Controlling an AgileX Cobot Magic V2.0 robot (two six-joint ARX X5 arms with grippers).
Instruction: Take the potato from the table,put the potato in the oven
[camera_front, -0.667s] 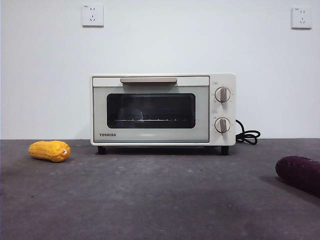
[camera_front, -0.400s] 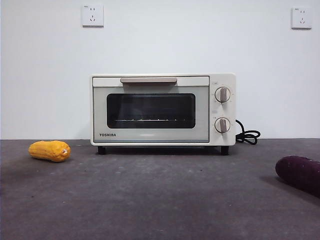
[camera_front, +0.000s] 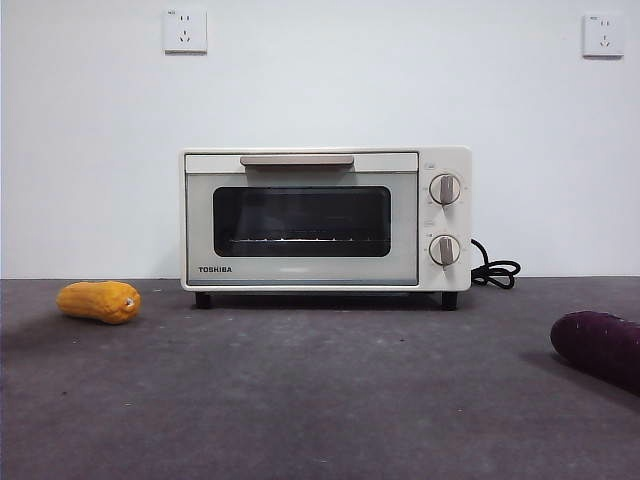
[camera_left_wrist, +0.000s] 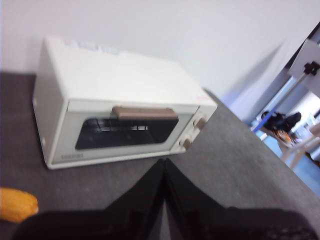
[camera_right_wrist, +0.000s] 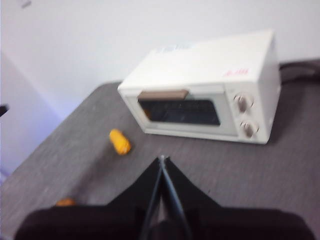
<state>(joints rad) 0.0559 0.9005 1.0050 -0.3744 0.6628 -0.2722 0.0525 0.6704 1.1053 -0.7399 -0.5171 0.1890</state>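
Worktop: dark grey, mostly bare in the front view, no arm showing there.

Oven: at the back against the wall, door shut, bar handle untouched, rack visible through the glass, nothing on it that I can see.

Dark purple oblong thing sits at the near right edge of the front view. Ridged yellow-orange thing lies left of the oven, well apart from it. Neither is the target.

Potato: out of the front view. The right wrist view shows a small blurred orange lump on the worktop, nearer than the ridged item and well away from the oven. Probably that, too soft to be sure.

Left claw: closed, empty, above the worktop facing the oven front. Right claw: closed, empty, high up and looking down over the whole scene.

Progress: basically zero. Still to do: open the door, pick up the potato, place it inside.

Versus the earlier front frames: nothing has moved. Oven, ridged item and purple item are in the same spots; only the reflection in the glass shifts a little.
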